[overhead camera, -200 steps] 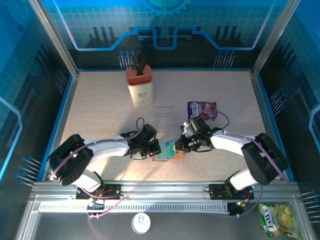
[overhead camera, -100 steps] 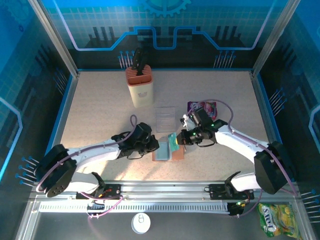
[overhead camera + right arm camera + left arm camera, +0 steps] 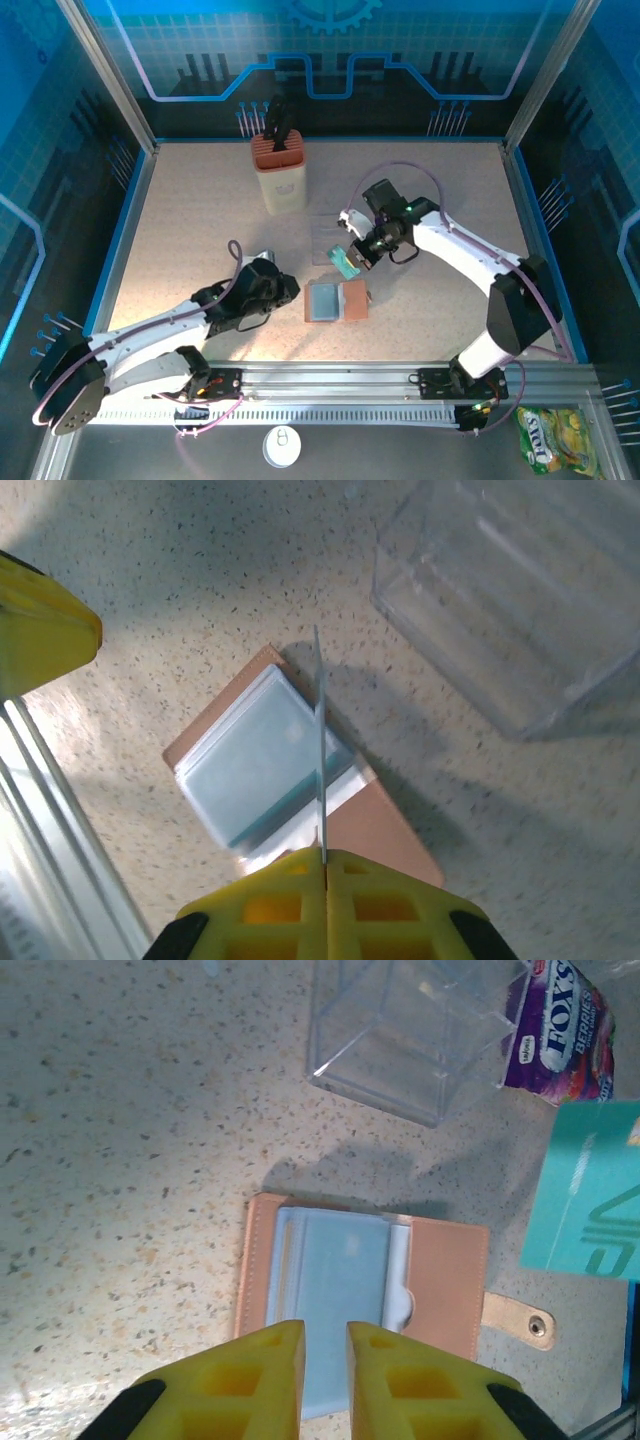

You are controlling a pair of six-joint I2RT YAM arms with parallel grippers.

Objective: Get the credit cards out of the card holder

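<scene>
Speckled beige table [image 3: 180,220] between blue walls: the brown leather card holder [image 3: 337,300] lies open and flat near the middle of the near edge. Since a second ago the right gripper [image 3: 325,870] has lifted off it toward the far edge, jaws clamped on a teal plastic credit card [image 3: 590,1190], close to the clear plastic box [image 3: 332,238]. The left gripper [image 3: 326,1345] has backed toward the left edge, jaws slightly apart and empty. A purple snack packet [image 3: 565,1025] lies to the right of the box.

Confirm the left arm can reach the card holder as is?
Probably yes. The left gripper sits open right beside the card holder, nothing between them; the right gripper holds its teal card lifted clear of it.
</scene>
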